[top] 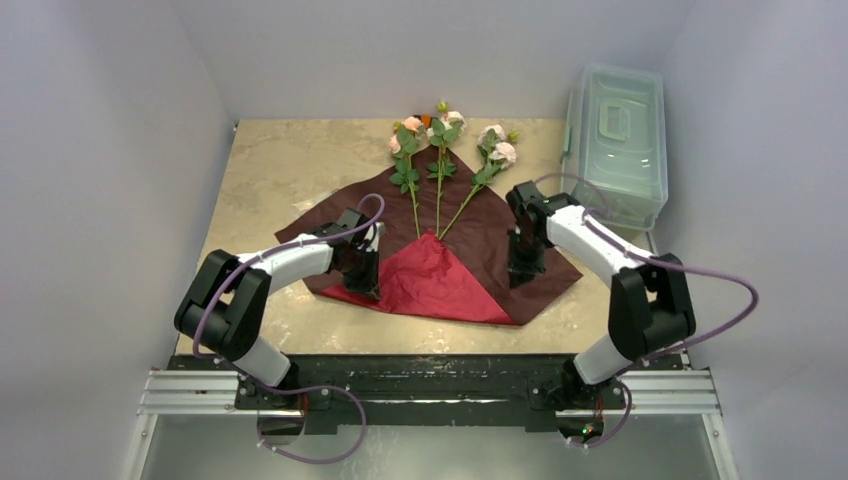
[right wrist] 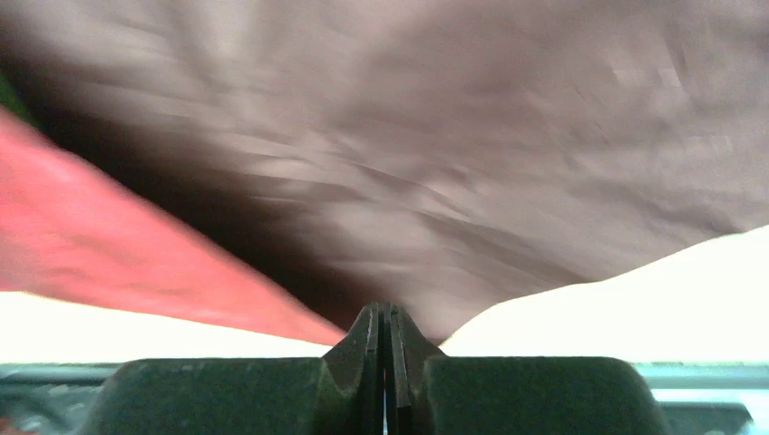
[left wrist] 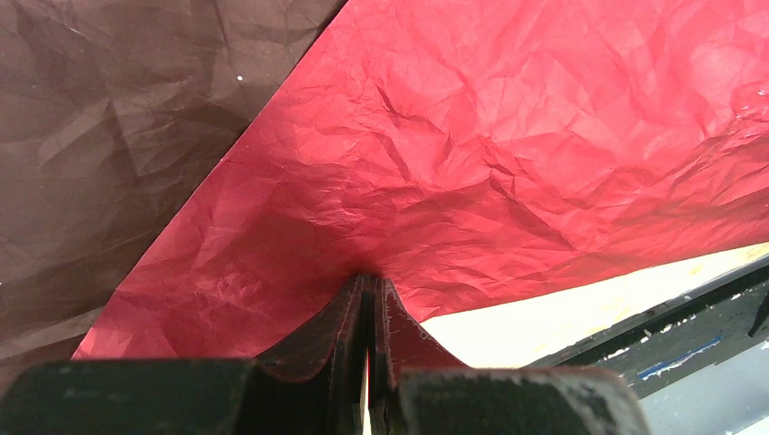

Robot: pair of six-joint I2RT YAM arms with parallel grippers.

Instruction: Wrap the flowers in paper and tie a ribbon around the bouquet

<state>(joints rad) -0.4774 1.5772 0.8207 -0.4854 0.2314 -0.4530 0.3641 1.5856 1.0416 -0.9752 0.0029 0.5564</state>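
Note:
The paper (top: 520,225) lies flat on the table, dark maroon face up, with its near corner folded over into a bright red triangle (top: 435,280). Three flowers (top: 440,150) lie fanned on it, stems meeting at the fold's tip and blooms pointing away. My left gripper (top: 365,285) is shut on the fold's left edge; in the left wrist view the red paper (left wrist: 508,136) runs into the closed tips (left wrist: 370,281). My right gripper (top: 525,275) is shut on nothing, moving above the maroon paper (right wrist: 453,136). The ribbon and a bouquet are out of view.
A clear plastic box with a lid (top: 617,140) stands at the back right, close behind the right arm. The beige table (top: 290,170) is enclosed by white walls on the left, back and right. A metal rail (top: 430,390) carries the arm bases at the near edge.

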